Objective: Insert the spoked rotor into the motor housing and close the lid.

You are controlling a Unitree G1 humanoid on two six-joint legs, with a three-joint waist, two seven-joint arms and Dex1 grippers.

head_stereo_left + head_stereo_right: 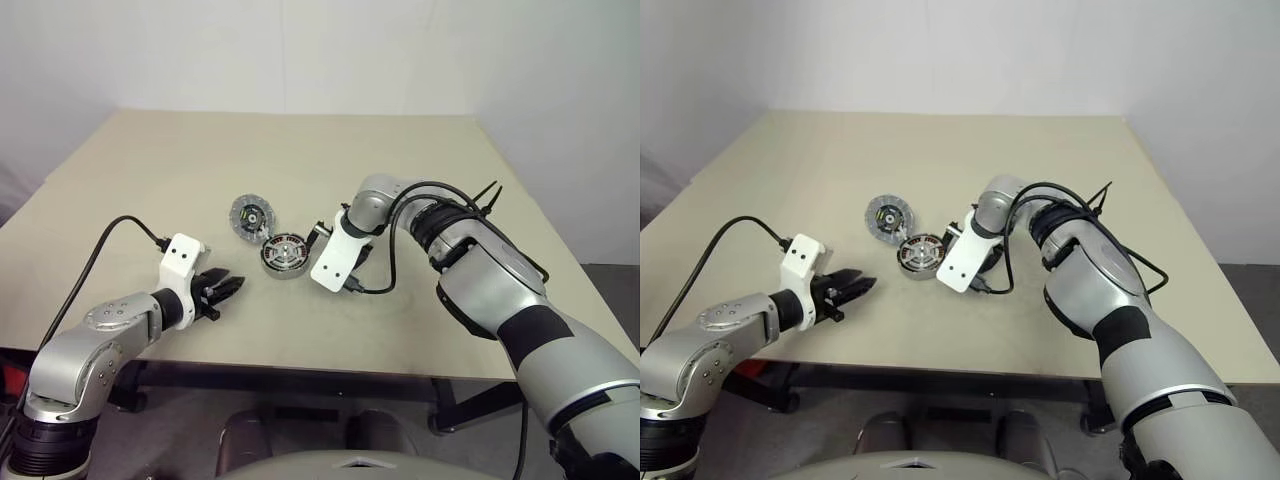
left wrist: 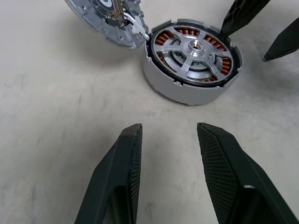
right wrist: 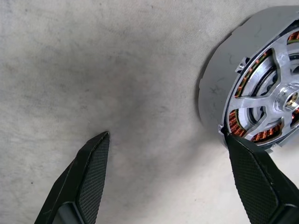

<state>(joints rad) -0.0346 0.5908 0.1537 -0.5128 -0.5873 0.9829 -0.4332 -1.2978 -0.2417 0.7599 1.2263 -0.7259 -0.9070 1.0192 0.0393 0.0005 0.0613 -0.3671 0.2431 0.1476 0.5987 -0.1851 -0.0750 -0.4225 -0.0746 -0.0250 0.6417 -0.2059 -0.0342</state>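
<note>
The spoked rotor (image 2: 194, 51) already sits inside the motor housing (image 2: 187, 88) at mid-table, spokes plain in the left wrist view; the lid (image 1: 252, 216) leans against it; right gripper (image 3: 173, 168) spread wide beside the housing; left gripper (image 2: 168, 135) parted, empty, nearby.
</note>
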